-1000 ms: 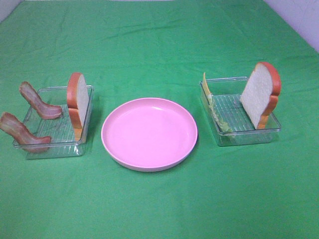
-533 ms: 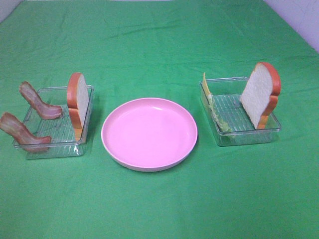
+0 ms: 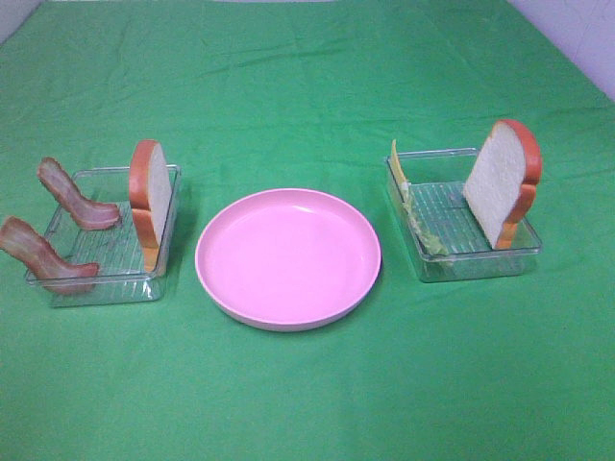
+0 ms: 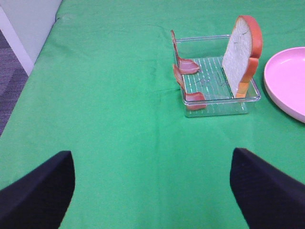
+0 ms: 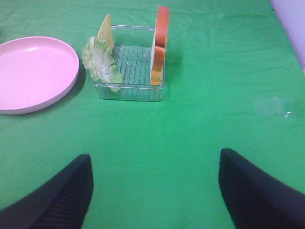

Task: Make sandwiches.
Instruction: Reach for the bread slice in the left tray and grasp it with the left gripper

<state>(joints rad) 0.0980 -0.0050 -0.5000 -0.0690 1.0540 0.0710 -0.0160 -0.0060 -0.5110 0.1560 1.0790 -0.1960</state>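
In the exterior view a clear left tray (image 3: 96, 288) holds two bacon strips (image 3: 72, 197) and an upright bread slice (image 3: 152, 197). A clear right tray (image 3: 480, 264) holds yellow cheese (image 3: 397, 165), lettuce (image 3: 423, 230) and a second leaning bread slice (image 3: 500, 182). An empty pink plate (image 3: 288, 254) lies between them. Neither gripper shows in the exterior view. My left gripper (image 4: 152, 200) is open and empty, well back from the bacon (image 4: 183, 64) and bread (image 4: 240, 52). My right gripper (image 5: 155, 200) is open and empty, well back from the lettuce (image 5: 101, 61), cheese (image 5: 106, 29) and bread (image 5: 159, 45).
A green cloth covers the table. The left wrist view shows the table's edge with grey floor (image 4: 9, 81) beyond it. A pale wall (image 3: 577, 29) stands at the far right. A faint pale smudge (image 5: 271, 107) marks the cloth beside the right tray.
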